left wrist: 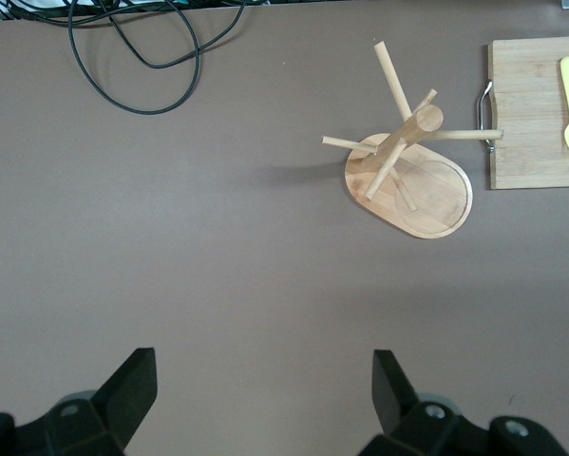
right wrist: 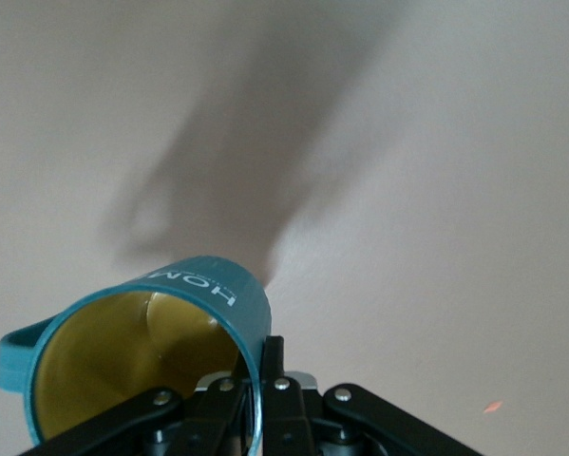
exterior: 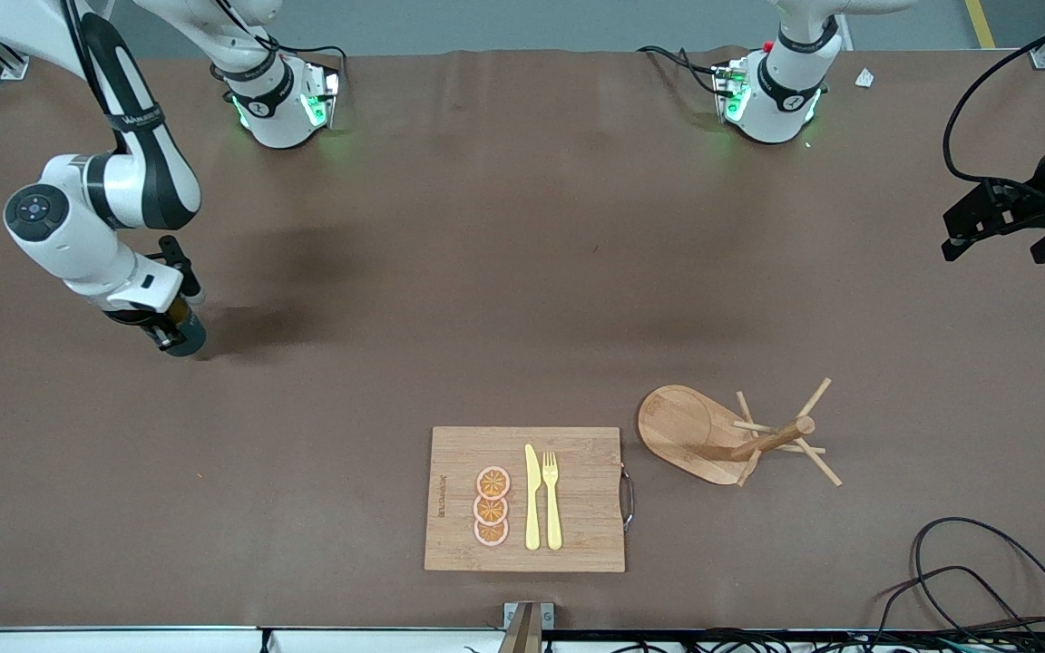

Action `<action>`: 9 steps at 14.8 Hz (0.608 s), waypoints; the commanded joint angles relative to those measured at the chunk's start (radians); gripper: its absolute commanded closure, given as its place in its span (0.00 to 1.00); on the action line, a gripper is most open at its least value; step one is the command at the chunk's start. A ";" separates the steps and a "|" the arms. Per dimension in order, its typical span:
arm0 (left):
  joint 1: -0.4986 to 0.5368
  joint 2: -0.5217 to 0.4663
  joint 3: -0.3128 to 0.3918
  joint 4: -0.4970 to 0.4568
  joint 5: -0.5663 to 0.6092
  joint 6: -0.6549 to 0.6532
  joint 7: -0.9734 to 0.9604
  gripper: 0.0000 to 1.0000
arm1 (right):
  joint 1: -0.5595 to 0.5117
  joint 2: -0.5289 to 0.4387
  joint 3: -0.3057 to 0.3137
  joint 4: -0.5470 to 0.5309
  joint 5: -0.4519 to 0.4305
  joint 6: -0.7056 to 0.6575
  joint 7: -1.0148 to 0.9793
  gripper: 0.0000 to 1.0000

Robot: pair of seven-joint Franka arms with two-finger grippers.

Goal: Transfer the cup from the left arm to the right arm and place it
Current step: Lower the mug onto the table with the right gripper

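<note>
Right claw [exterior: 173, 331] is clamped on the rim wall of the cup [right wrist: 151, 356], one finger inside, one outside. It sits low at the right arm's end of the surface [exterior: 504, 272]. From the front view I can't tell whether the cup base is touching the surface or just above it. In the right wrist view the cup looks tilted, mouth toward the camera, handle off to one side.

Left claw [left wrist: 265, 399] is empty, fingers wide apart, hanging over the left arm's end of the surface and waiting. So the handover looks done and placing is what's left.

Risks from here, as I judge them:
- The grip is on a thin wall only. If the cup is still tilted when the fingers part, it can roll or tip onto its side instead of standing.
- If the base is already pressing on the surface, more descent can lever the cup out of the pinch or scrape the cover.
- The inside finger can catch the rim on retreat and drag the cup over; a straight lift after release is needed.

The peg rack [exterior: 740, 435] and the cutting board [exterior: 527, 499], carrying orange slices [exterior: 492, 506], knife [exterior: 532, 497] and fork [exterior: 551, 499], lie nearer the front camera, well apart from the cup. No collision concern there.
</note>
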State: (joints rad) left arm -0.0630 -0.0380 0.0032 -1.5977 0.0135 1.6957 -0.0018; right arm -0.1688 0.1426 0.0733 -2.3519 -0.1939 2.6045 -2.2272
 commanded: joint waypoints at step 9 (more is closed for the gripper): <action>0.015 0.000 0.001 0.016 -0.015 -0.005 0.025 0.00 | -0.040 -0.037 0.000 -0.095 0.082 0.014 -0.627 1.00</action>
State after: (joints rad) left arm -0.0581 -0.0380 0.0034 -1.5959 0.0135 1.6958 -0.0017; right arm -0.1835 0.1425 0.0681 -2.3826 -0.1813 2.5812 -2.6669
